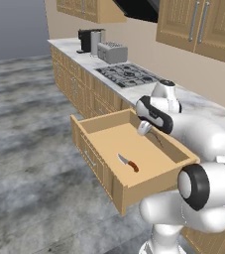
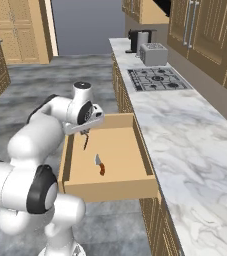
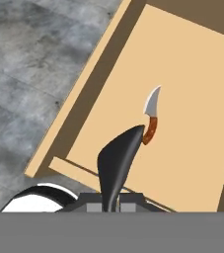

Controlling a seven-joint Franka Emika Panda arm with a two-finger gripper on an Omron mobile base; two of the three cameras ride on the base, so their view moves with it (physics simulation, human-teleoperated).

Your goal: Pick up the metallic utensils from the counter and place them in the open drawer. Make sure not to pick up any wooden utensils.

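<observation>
The open drawer [image 1: 91,155] [image 2: 110,189] [image 3: 79,113] is a shallow light-wood box pulled out from the cabinets. On its floor lies a short knife [image 1: 129,162] [image 2: 99,164] [image 3: 152,118] with a silver blade and a reddish-brown handle. My gripper [image 1: 145,129] [image 2: 87,132] [image 3: 111,201] hangs over the back part of the drawer, shut on a black, pointed knife that points down toward the drawer floor. The island counter and the wooden utensils are out of view.
A marble top [image 2: 185,130] with a gas stove [image 1: 129,74] [image 2: 157,79], a toaster [image 1: 112,51] [image 2: 153,53] and a coffee machine [image 1: 90,40] runs behind the drawer. Grey tiled floor [image 1: 25,149] lies in front.
</observation>
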